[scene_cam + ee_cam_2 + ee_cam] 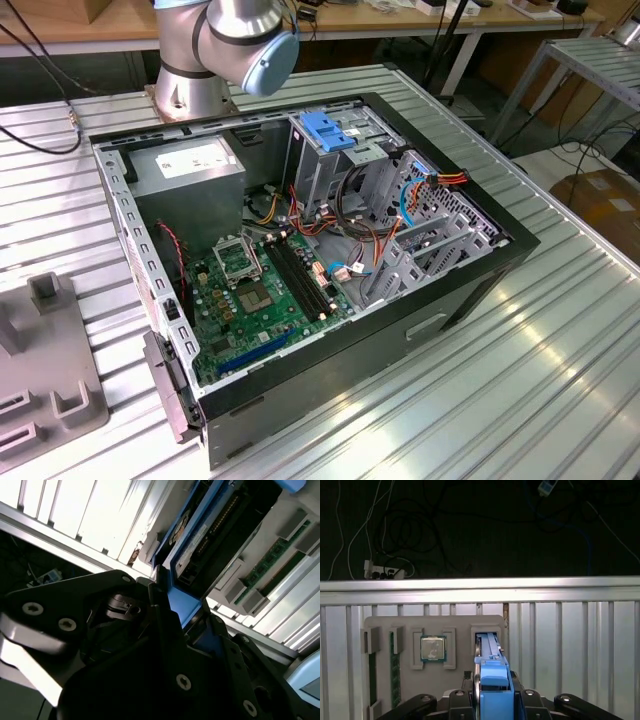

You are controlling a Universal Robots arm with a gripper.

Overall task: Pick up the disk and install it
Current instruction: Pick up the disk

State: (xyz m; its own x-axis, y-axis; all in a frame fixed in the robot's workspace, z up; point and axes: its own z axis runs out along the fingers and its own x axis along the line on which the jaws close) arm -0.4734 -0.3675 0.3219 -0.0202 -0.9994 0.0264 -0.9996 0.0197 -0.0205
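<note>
Exterior view: bright, even light from overhead.
Bench [540,370]: soft pale sheen along the ribbed metal at the exterior view's right.
Computer case [460,300]: interior shaded under its near wall; motherboard [250,300] plainly lit.
Second wrist view: bench slats washed out to white; hand [182,605] nearly black in shadow.
First wrist view: floor [470,530] very dim; bench edge glaring; disk [492,690] blue rail clearly lit.

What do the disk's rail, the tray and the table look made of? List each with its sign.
The rail on the disk looks like blue plastic, judging by its smooth, evenly coloured, moulded look; the gripper clamps it. The tray is matte grey, likely plastic, with no metallic shine. The table is probably aluminium, given its bright, reflective ribbed slats.
</note>
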